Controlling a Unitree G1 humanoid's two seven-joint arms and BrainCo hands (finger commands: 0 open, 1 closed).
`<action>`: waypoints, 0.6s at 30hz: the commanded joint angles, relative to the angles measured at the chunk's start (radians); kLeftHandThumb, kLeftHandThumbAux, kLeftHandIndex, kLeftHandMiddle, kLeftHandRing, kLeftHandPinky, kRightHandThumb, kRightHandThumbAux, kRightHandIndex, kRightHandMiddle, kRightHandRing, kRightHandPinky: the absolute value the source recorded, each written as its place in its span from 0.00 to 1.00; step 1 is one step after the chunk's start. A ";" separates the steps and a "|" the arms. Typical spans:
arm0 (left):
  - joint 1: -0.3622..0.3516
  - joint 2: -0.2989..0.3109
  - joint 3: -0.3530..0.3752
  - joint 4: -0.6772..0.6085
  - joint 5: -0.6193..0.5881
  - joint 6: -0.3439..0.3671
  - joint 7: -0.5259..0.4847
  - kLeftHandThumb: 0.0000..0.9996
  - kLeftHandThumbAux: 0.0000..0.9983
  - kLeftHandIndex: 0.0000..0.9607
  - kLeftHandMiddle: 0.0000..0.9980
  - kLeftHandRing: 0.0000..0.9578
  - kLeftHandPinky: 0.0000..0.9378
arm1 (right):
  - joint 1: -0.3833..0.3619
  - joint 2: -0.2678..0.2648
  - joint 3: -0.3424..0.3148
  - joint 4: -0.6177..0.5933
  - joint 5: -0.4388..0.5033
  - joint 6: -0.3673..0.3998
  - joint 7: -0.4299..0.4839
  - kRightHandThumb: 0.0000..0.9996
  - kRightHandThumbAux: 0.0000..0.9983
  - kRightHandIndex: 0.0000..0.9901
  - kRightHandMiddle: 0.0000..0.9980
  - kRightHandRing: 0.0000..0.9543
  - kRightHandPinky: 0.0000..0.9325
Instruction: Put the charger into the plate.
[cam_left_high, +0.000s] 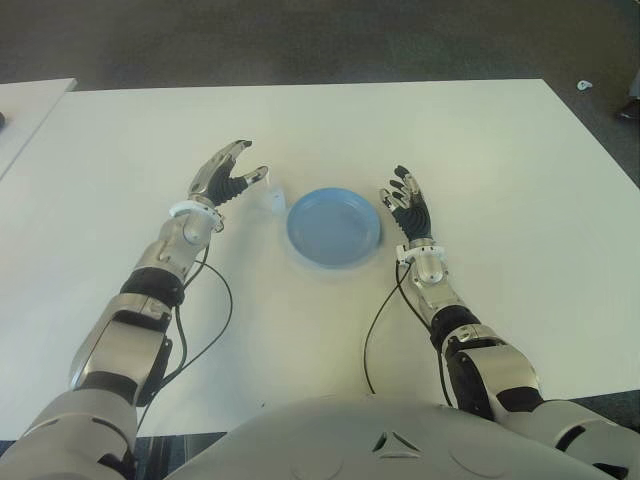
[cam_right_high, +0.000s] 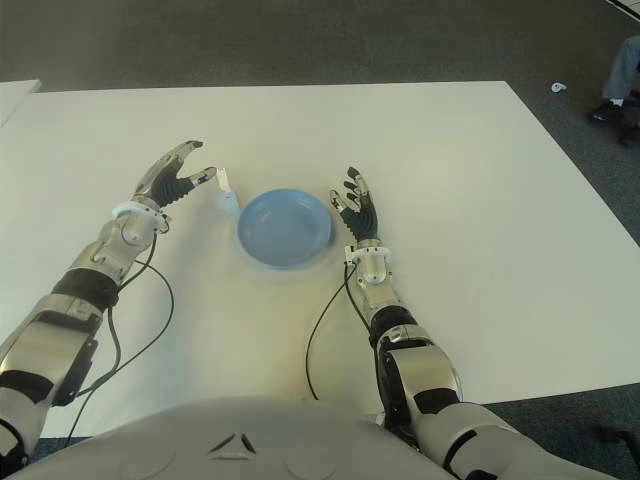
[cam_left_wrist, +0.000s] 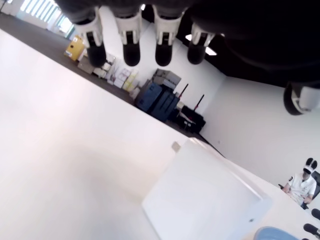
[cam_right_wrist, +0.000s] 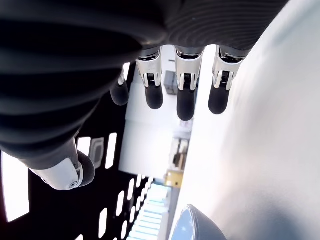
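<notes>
A white table (cam_left_high: 480, 150) filled most of the scene, with dark floor beyond its far edge. A round blue plate (cam_left_high: 334, 227) lay on it in front of the robot, between the two arms, and nothing was in the plate.

The charger (cam_left_high: 274, 194), a small white block, stood on the table just beside the plate's left rim, at its far-left side, not in the plate. In the left wrist view it (cam_left_wrist: 210, 197) showed as a large white box close below the palm, with a small mark on one face and a sliver of the blue plate (cam_left_wrist: 275, 233) past its corner.

The left hand (cam_left_high: 228, 174) hovered just left of the charger, palm turned toward it. Its fingers (cam_left_wrist: 131, 37) were spread and loosely extended above the block, and the thumb tip came close to the charger's upper edge; whether it touched could not be told. Nothing was gripped.

The right hand (cam_left_high: 406, 203) showed just to the right of the plate, near its rim, fingers pointing away from the robot. Its fingers (cam_right_wrist: 185, 95) were relaxed and apart, holding nothing, and the plate's edge (cam_right_wrist: 195, 225) appeared below them in the right wrist view.

Black cables ran down along both forearms onto the table. A seated person (cam_left_wrist: 301, 184) was visible far off in the left wrist view.
</notes>
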 joint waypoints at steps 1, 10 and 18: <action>-0.046 0.026 0.008 0.085 -0.018 -0.055 -0.072 0.33 0.24 0.00 0.00 0.00 0.00 | 0.132 0.031 0.012 0.100 -0.013 0.108 0.005 0.00 0.56 0.03 0.11 0.14 0.19; -0.114 0.070 -0.029 0.185 0.024 -0.130 -0.136 0.34 0.21 0.00 0.00 0.00 0.00 | 0.129 0.036 0.010 0.102 -0.010 0.107 -0.002 0.00 0.57 0.04 0.11 0.14 0.19; -0.155 0.078 -0.074 0.238 0.079 -0.143 -0.122 0.35 0.18 0.00 0.00 0.00 0.00 | 0.129 0.039 0.009 0.101 -0.008 0.109 -0.001 0.00 0.61 0.04 0.10 0.13 0.18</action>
